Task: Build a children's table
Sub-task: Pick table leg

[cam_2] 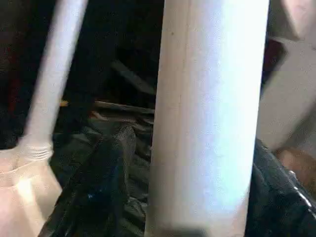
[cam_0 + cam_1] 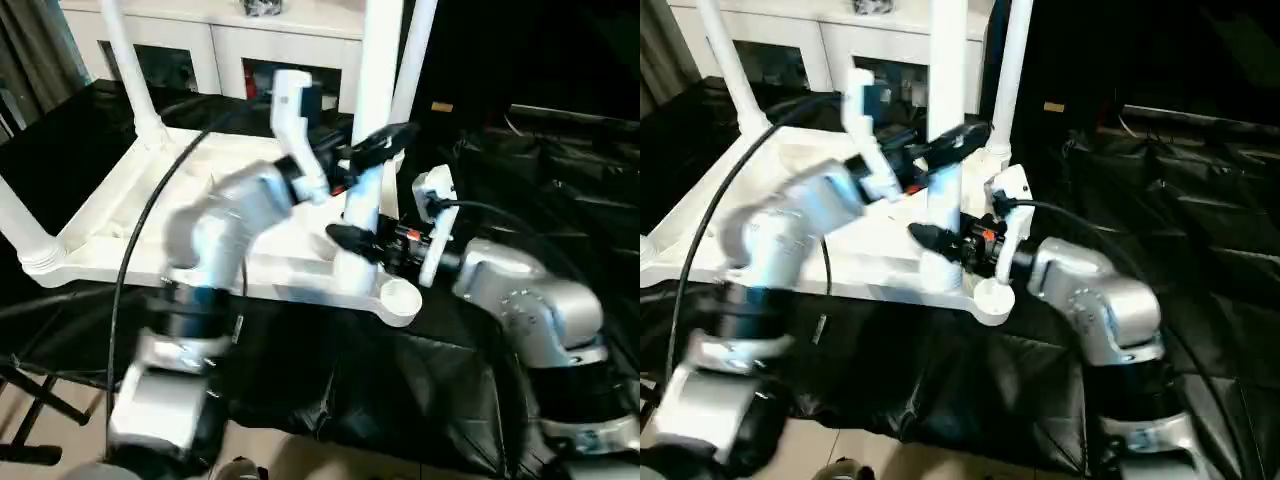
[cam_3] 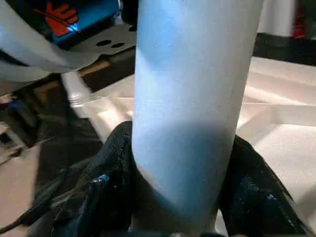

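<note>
Both grippers at one upright leg of the upturned children's table.

The white tabletop (image 2: 150,215) lies ribbed underside up on a black-draped surface (image 2: 560,210), with a white glass-door cabinet (image 2: 215,45) behind it. Legs stand upright in its corner sockets: a far left leg (image 2: 130,70), a near left leg (image 2: 15,225) and a far right leg (image 2: 415,55). The leg being worked (image 2: 370,120) stands just inboard of the near right corner, beside a round socket (image 2: 400,293) whose cup holds nothing. The left gripper (image 2: 375,145) is at this leg higher up; in the left wrist view its black fingers (image 1: 98,187) flank the tube with a gap on one side, so the hold looks loose. The right gripper (image 2: 350,238) is lower, near the base, its fingers (image 3: 108,182) pressed against both sides of the tube, clasping it.
</note>
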You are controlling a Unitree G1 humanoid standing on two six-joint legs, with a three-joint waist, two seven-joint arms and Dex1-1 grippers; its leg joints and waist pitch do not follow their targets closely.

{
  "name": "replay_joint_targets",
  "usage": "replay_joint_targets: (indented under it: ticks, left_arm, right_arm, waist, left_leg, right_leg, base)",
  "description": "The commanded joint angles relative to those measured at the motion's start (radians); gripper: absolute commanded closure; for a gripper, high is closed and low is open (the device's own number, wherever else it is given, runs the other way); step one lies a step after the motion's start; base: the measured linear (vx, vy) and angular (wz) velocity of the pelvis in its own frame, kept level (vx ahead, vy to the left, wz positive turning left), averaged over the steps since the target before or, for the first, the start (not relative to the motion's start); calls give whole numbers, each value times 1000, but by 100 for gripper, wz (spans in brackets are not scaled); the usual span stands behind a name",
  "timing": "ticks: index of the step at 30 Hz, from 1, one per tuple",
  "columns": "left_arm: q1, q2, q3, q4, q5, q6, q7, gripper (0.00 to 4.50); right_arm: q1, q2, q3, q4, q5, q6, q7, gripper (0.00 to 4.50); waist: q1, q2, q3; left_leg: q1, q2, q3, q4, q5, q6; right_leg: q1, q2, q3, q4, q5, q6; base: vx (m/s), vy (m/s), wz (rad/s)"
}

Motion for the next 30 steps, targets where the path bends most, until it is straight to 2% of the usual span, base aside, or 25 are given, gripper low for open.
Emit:
replay_joint_targets:
  ticks: [1,3,6,7,9,11,14,16,17,20,26,30]
  left_arm:
    - [13,-7,23,19,34,-20,68,187]
    - [10,-6,18,18,39,-37,62,190]
    - [4,-8,25,18,22,-43,48,228]
    - [4,-6,21,15,22,-44,42,231]
    - [9,29,-18,-4,7,-18,-46,241]
    - [9,45,-37,-10,2,-1,-77,258]
    - [-1,56,-39,-6,-12,0,-111,264]
    - [-7,63,-39,-10,-39,18,-150,265]
    - [-9,63,-37,-13,-50,24,-160,265]
    - [-11,62,-33,-16,-69,37,-173,265]
    - [-10,55,-36,-36,-107,73,-212,266]
    - [-7,60,-49,-39,-106,76,-223,266]
  right_arm:
    - [-10,14,-9,-78,6,-26,-13,262]
    - [-8,17,-7,-84,1,-26,-18,262]
    - [-7,17,-4,-85,-2,-26,-25,262]
    - [-7,18,-4,-84,2,-23,-25,227]
    - [-18,-8,-11,-52,15,-14,12,192]
    - [-26,-26,-13,-33,14,-15,30,183]
    - [-45,-86,-7,11,23,10,110,152]
    - [-60,-130,-9,48,42,37,181,150]
    - [-67,-143,-9,61,51,47,205,150]
    - [-76,-163,-6,75,62,58,243,150]
    - [-95,-214,41,103,68,67,353,150]
    - [-99,-219,54,107,80,74,390,150]
  waist:
    - [0,-16,-81]
    - [-2,-15,-81]
    - [-5,-11,-80]
    - [-6,-12,-80]
    - [-5,-12,-81]
    - [-6,-9,-80]
    - [-6,-11,-81]
    - [-3,-11,-81]
    - [-2,-14,-82]
    - [-2,-16,-83]
    - [-1,-23,-81]
    - [-2,-23,-81]
  left_leg:
    - [13,10,-6,-61,-126,5]
    - [12,9,-7,-63,-131,6]
    - [14,10,-8,-63,-139,4]
    - [13,9,-8,-62,-140,4]
    - [14,9,-7,-62,-140,7]
    - [15,10,-8,-63,-141,9]
    - [15,10,-7,-61,-135,10]
    - [18,11,-5,-59,-135,17]
    - [15,10,-4,-58,-130,23]
    - [13,11,-5,-56,-118,33]
    - [12,11,-3,-54,-108,44]
    - [13,13,-4,-54,-111,46]
  right_leg:
    - [60,-36,35,-72,-199,-150]
    - [60,-35,34,-73,-216,-141]
    - [57,-35,34,-75,-224,-133]
    - [57,-35,34,-75,-219,-135]
    - [57,-34,34,-74,-215,-139]
    - [57,-33,34,-71,-207,-139]
    - [59,-35,34,-69,-186,-154]
    - [58,-35,35,-69,-179,-169]
    - [62,-36,35,-66,-172,-180]
    - [63,-36,34,-63,-157,-194]
    - [64,-38,34,-64,-173,-197]
    - [63,-39,34,-67,-193,-196]
  base:
    - [0,0,0]
    - [0,0,0]
    - [0,0,0]
    - [0,0,0]
    - [0,0,0]
    - [0,0,0]
    - [0,0,0]
    - [0,0,0]
    - [0,0,0]
    - [0,0,0]
    - [0,0,0]
    - [0,0,0]
